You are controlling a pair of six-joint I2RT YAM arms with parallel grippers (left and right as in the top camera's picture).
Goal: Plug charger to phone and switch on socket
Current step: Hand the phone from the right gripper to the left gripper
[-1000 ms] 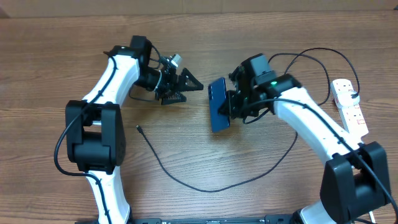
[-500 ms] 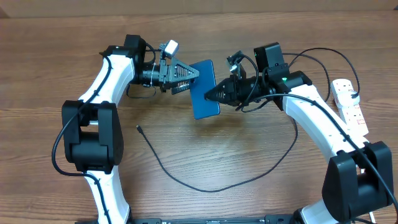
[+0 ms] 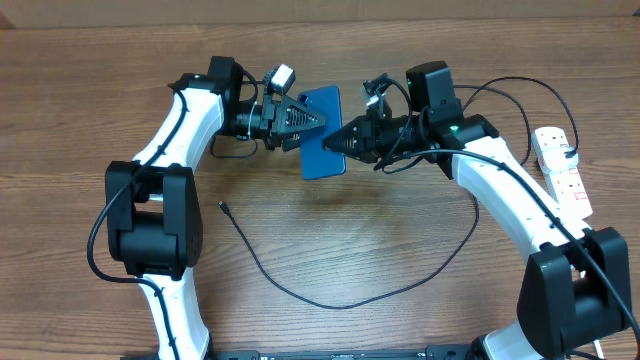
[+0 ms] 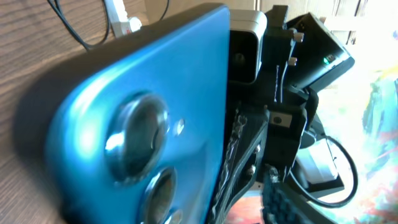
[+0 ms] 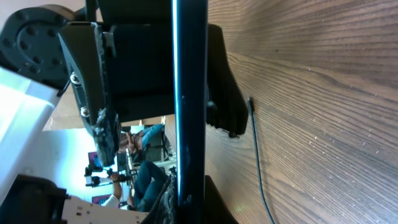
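The phone (image 3: 322, 155), blue back up, hangs over the table (image 3: 80, 100) between both arms. The right gripper (image 3: 337, 145) is clamped on its right edge. The left gripper (image 3: 314, 121) straddles its left edge, grip unclear. The charger (image 3: 335, 305) lies loose below it, the socket (image 3: 562, 170) far right.

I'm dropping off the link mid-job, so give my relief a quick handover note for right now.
Right gripper: shut on the phone, which is held above the table.
Left gripper: at the phone's opposite edge; grip unclear.
Charger: loose on the table, with its connector tip lying free, left of centre.
Socket: at the table's far right; switch state unreadable.
Done: phone lifted.
Left: plug the tip into the phone, then switch on the socket.
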